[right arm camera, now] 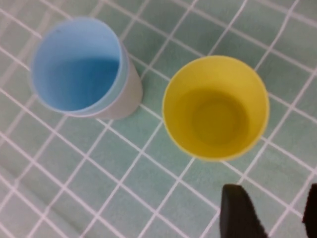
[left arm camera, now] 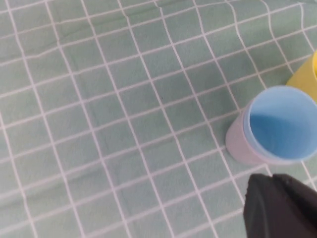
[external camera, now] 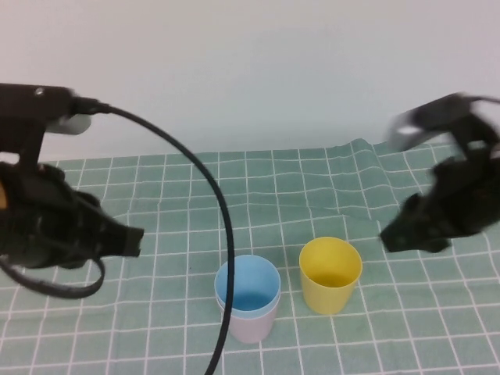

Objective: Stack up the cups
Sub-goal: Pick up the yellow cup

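left gripper (external camera: 133, 238) closed, raised at left; right gripper (external camera: 388, 234) spread, raised at right.

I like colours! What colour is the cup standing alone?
Yellow: the small smooth plastic cup, best seen in the right wrist view.

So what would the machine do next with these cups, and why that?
Probably the right claw, open and just right of the yellow cup, moves in to grip that cup. The blue cup already sits inside the pink cup, so only the yellow one stands alone beside them. The left claw is shut, off to the left.
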